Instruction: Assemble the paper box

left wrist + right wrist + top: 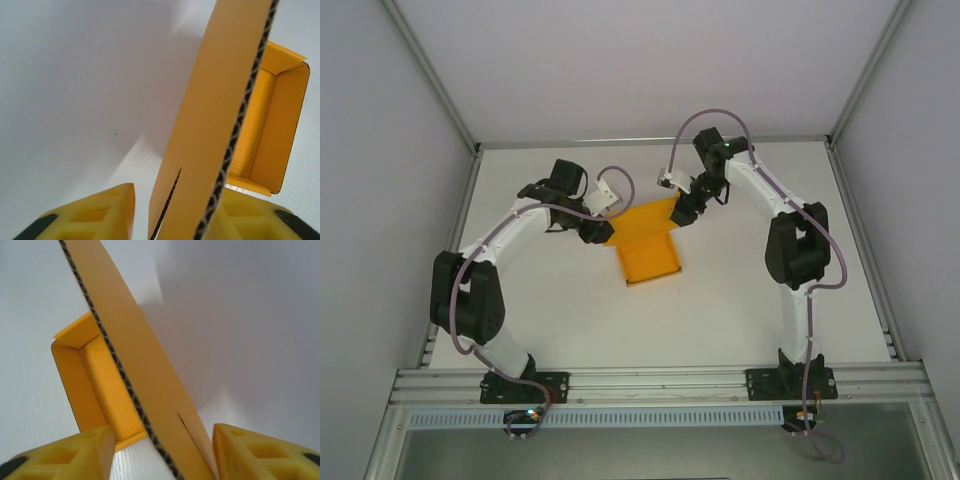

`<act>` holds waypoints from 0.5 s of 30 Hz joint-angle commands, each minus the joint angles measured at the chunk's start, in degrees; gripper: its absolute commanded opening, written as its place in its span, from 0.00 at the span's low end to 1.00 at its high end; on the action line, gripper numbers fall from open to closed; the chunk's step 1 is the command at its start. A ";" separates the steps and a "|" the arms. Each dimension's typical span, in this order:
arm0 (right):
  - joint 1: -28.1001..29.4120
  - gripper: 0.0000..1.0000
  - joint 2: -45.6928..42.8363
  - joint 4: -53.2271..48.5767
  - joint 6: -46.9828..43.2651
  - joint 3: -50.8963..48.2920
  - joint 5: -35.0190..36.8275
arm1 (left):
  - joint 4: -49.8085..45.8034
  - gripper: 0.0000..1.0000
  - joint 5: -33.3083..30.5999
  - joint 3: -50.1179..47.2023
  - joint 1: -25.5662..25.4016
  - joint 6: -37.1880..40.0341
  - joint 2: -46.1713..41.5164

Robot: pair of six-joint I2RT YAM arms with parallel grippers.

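The bright orange-yellow paper box [650,256] lies mid-table, its low tray part toward the arms and a wide flap [642,217] at its far side. My left gripper [603,232] is at that flap's left end, my right gripper [682,212] at its right end. In the left wrist view the raised flap [215,125] stands between the open fingers of the left gripper [175,220], against the right finger [250,220] and apart from the left one. The right gripper [162,455] likewise straddles the flap [145,375], open, with the card touching its right finger [255,455]. The tray [100,375] lies behind.
The white table [770,330] is walled by pale panels on three sides, with a metal frame rail [660,385] along the near edge where both arm bases are bolted.
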 commanded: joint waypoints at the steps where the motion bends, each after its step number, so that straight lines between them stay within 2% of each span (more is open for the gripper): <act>1: 0.58 0.45 1.02 -2.99 -0.55 1.42 -0.07 | -2.60 0.32 1.03 1.98 0.12 1.91 1.23; 4: 0.58 0.30 1.25 -3.42 -0.65 1.31 0.43 | -2.44 0.25 -0.20 2.07 0.22 1.94 1.41; 10: 0.76 0.09 -0.05 -0.58 1.81 -1.13 3.59 | -2.49 0.13 -5.65 2.85 -0.68 0.38 1.58; 13: 1.49 0.00 -3.90 6.95 5.57 -6.55 7.98 | -0.97 0.06 -11.10 2.84 -1.89 -2.24 1.24; 15: 2.48 0.00 -7.10 15.71 11.58 -11.34 14.85 | 0.47 0.04 -15.50 2.84 -3.17 -5.03 0.80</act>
